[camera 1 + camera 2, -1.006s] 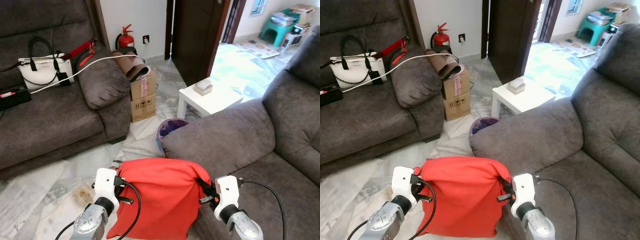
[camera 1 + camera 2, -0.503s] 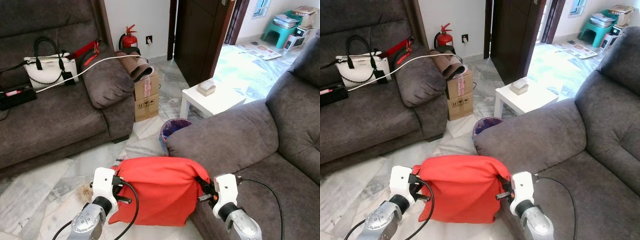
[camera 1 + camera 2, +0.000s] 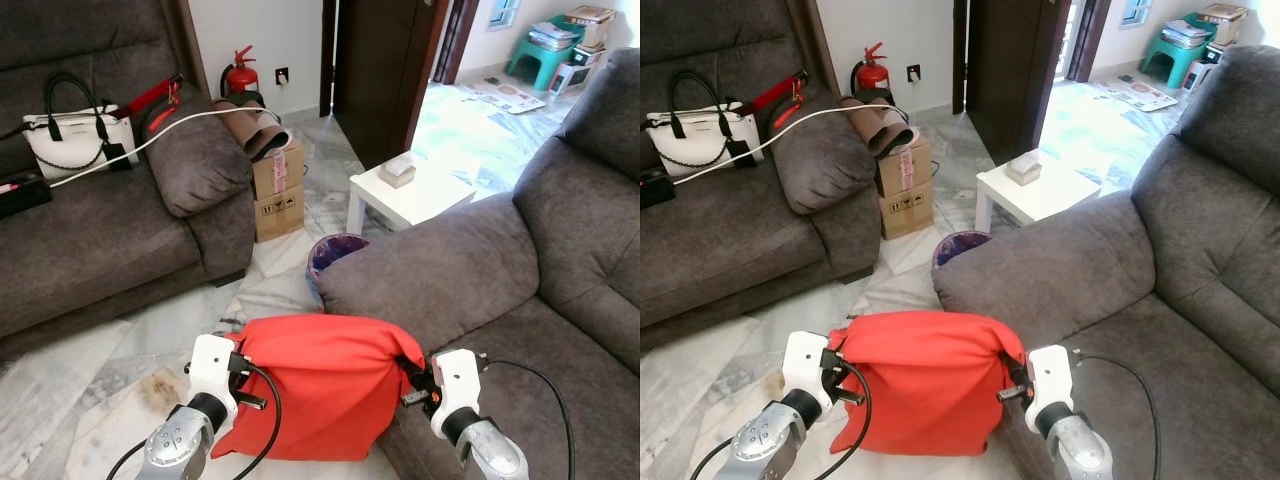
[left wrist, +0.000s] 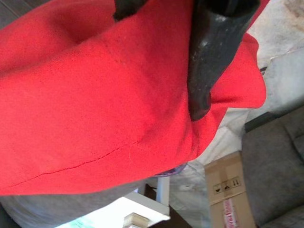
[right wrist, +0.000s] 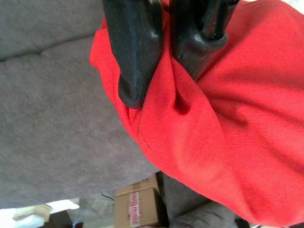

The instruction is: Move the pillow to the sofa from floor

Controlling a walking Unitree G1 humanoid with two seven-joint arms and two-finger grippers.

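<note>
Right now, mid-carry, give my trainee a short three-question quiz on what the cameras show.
1. True or false: the red pillow is held between the left gripper and the right gripper.
2. What stands on the floor just beyond the armrest of the sofa on the right? A) a purple-lined bin B) a fire extinguisher C) a white handbag
3. Fill in: the white handbag sits on the seat of the ____ sofa.

Key:
1. True; in each wrist view a black finger presses into the red fabric.
2. A.
3. Left, the sofa on the left.
</note>
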